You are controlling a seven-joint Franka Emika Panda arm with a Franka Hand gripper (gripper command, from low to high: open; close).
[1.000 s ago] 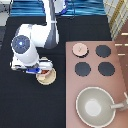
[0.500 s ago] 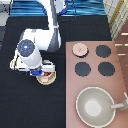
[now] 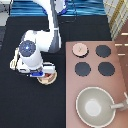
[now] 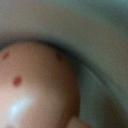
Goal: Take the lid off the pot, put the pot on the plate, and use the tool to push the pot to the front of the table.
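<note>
Gripper down at the pot

Your gripper (image 3: 42, 73) hides the pot (image 3: 48, 77) on the plate (image 3: 52, 81); finger state: cannot tell. Lid (image 3: 79, 49) off. A nudge could tip it off.

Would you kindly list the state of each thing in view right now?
lid: off the pot, lying on the stove's burner.
pot: uncovered, sitting on the plate on the table.
plate: on the black table, under the pot.
hand: low over the pot.
grey sink: set in the counter.
</note>
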